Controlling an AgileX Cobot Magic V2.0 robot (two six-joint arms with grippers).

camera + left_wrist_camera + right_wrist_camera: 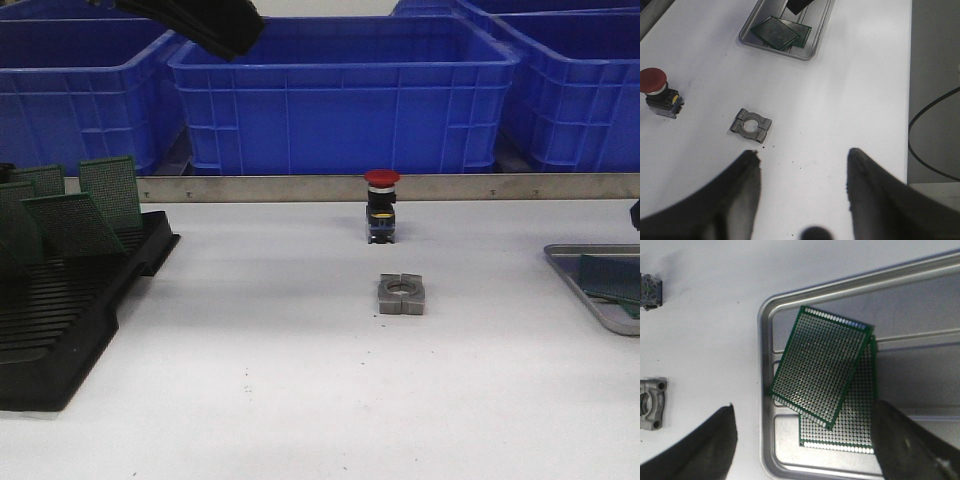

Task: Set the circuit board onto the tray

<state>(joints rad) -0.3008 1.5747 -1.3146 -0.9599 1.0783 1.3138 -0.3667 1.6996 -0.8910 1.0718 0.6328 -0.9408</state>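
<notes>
The silver tray lies at the table's right edge, and two green circuit boards lie flat in it. In the right wrist view one circuit board rests skewed on top of another, its corner over the tray rim. My right gripper hangs open above them, holding nothing. My left gripper is open and empty over bare table, with the tray and its boards far off. More green boards stand in a black slotted rack at the left.
A red push button stands mid-table, with a grey metal clamp block just in front of it. Blue bins line the back behind a metal rail. A black cable lies off the table's side.
</notes>
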